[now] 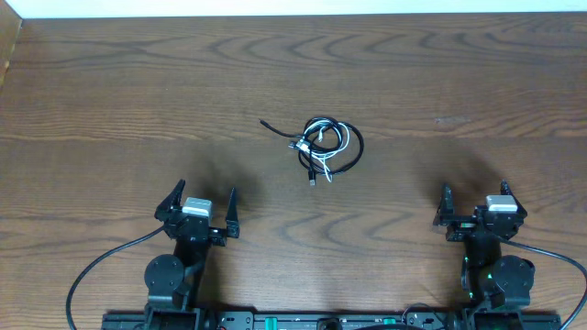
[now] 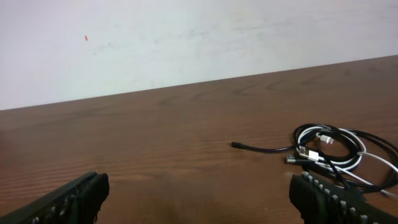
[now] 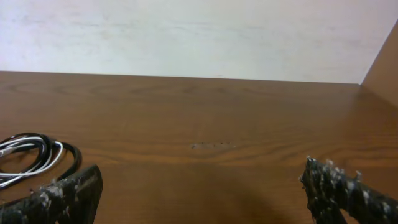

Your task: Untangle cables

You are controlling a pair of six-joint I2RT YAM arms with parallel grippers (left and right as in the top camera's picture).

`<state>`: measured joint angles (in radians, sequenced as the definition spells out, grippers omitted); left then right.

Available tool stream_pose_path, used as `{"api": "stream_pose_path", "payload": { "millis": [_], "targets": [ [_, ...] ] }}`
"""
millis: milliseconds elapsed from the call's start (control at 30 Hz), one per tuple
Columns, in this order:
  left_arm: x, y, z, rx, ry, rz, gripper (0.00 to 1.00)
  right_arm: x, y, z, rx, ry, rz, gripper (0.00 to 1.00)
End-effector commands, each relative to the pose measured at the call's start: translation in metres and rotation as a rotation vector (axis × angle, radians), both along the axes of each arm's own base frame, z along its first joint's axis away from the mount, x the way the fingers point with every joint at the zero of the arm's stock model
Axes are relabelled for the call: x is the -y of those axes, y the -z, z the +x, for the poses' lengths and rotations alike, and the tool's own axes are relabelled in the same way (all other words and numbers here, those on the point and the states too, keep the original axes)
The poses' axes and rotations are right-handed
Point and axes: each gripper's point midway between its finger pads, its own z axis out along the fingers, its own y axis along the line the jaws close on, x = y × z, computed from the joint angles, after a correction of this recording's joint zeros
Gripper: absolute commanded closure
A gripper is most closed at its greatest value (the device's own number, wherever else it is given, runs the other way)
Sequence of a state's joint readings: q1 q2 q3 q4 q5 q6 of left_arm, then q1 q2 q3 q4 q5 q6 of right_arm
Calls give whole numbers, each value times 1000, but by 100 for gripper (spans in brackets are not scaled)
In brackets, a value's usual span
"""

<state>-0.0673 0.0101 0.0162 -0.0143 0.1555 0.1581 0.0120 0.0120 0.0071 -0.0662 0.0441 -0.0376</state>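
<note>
The cables (image 1: 326, 145) lie in a small tangled coil at the table's middle: black cords looped round a shorter white one, with metal-tipped plugs. One black end (image 1: 264, 123) trails out to the left. The coil also shows at the right of the left wrist view (image 2: 336, 152) and at the left edge of the right wrist view (image 3: 31, 158). My left gripper (image 1: 200, 200) is open and empty, near the front edge, left of and nearer than the coil. My right gripper (image 1: 475, 197) is open and empty, at the front right.
The wooden table (image 1: 138, 92) runs back to a white wall (image 2: 186, 37). A raised wooden side panel (image 3: 385, 62) stands at the far right. The arm bases and their thick black wires (image 1: 92, 270) sit along the front edge.
</note>
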Motion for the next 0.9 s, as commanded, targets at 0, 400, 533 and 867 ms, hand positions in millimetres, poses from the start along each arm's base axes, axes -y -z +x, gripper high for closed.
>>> {"api": "stream_pose_path", "payload": {
  "millis": [0,400,533,867],
  "targets": [
    [6,13,-2,-39,41,11,2,1,0,0,0,4,-12,1],
    [4,10,-2,-53,15,-112,2,-5,-13,1,55,-30,17,1],
    [1,7,-3,-74,-8,-129,2,-3,-5,0,-10,-21,15,1],
    [-3,13,-1,-194,-50,-169,2,-2,0,8,-169,-15,5,1]
  ]
}}
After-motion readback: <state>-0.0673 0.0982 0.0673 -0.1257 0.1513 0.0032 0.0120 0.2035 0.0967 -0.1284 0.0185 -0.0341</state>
